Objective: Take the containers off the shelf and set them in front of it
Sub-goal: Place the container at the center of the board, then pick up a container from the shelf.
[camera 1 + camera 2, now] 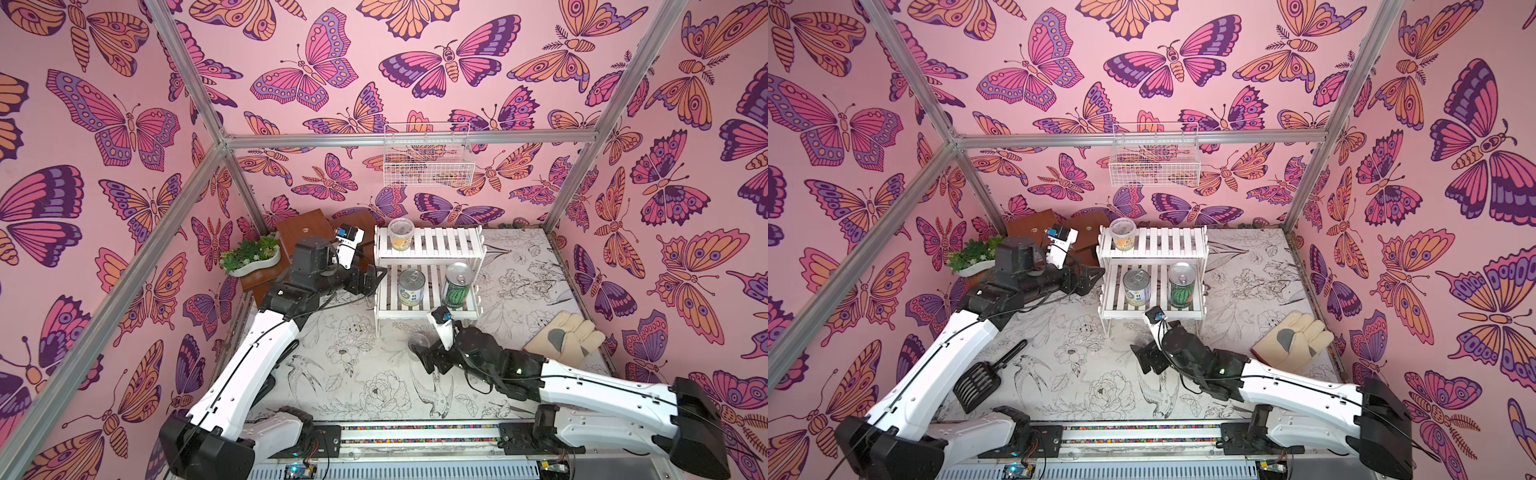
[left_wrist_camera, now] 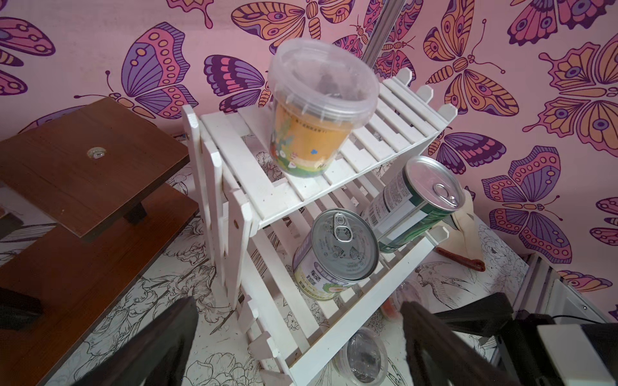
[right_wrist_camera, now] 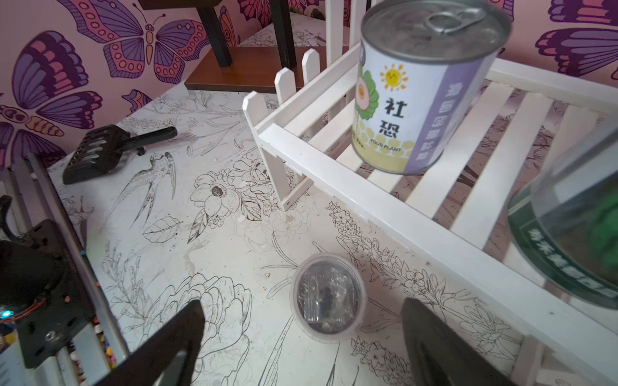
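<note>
Handling: the yellow-filled clear lidded plastic tub on the top tier of the white slatted two-tier shelf is judged light, smooth and crushable; grip its wall below the lid. Left hand, fingers apart, is level beside the shelf's end. Right hand, fingers apart, sits low, a second clear tub just ahead on the table.

Top views high, looking down, wrist views close, all sharing shelf

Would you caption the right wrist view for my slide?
Open right gripper framing clear lidded plastic tub before white slatted wooden shelf.
</note>
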`<state>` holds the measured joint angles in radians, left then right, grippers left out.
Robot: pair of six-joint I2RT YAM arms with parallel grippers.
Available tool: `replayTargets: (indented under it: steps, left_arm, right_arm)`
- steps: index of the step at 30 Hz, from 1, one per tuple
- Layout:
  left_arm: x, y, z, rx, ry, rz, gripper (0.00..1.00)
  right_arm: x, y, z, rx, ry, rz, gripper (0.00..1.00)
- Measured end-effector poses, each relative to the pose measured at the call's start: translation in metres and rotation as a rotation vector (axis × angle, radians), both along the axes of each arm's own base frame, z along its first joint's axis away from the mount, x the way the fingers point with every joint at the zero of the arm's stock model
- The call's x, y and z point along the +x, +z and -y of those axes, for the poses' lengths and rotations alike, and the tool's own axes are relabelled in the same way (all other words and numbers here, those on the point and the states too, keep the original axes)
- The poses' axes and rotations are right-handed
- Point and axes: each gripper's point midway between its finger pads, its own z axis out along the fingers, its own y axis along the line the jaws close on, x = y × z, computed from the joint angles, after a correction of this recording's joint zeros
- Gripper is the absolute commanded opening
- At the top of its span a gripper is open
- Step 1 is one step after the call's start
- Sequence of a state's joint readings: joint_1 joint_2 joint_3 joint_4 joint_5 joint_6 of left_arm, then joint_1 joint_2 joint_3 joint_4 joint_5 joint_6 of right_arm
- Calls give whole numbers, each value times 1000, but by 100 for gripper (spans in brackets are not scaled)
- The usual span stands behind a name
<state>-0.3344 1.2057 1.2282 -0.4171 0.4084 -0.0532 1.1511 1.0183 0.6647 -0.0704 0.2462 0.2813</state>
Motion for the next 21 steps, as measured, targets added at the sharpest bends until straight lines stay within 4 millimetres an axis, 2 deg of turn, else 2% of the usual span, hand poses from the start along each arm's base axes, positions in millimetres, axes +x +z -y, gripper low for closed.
replayTargets:
  steps: [5,8,14,21]
  left_arm:
    - [10,9,8,10,-36,27,100]
    - [18,14,13,15,-60,41,100]
    - [29,7,26,41,-109,40,100]
    - [42,18,41,61,-154,91,100]
  right_arm:
    - [16,43,32,113,-56,-21,100]
    - [27,61,57,176,-105,-43,99]
    - [37,84,77,219,-116,-100,99]
    - [46,96,89,258,-115,-144,99]
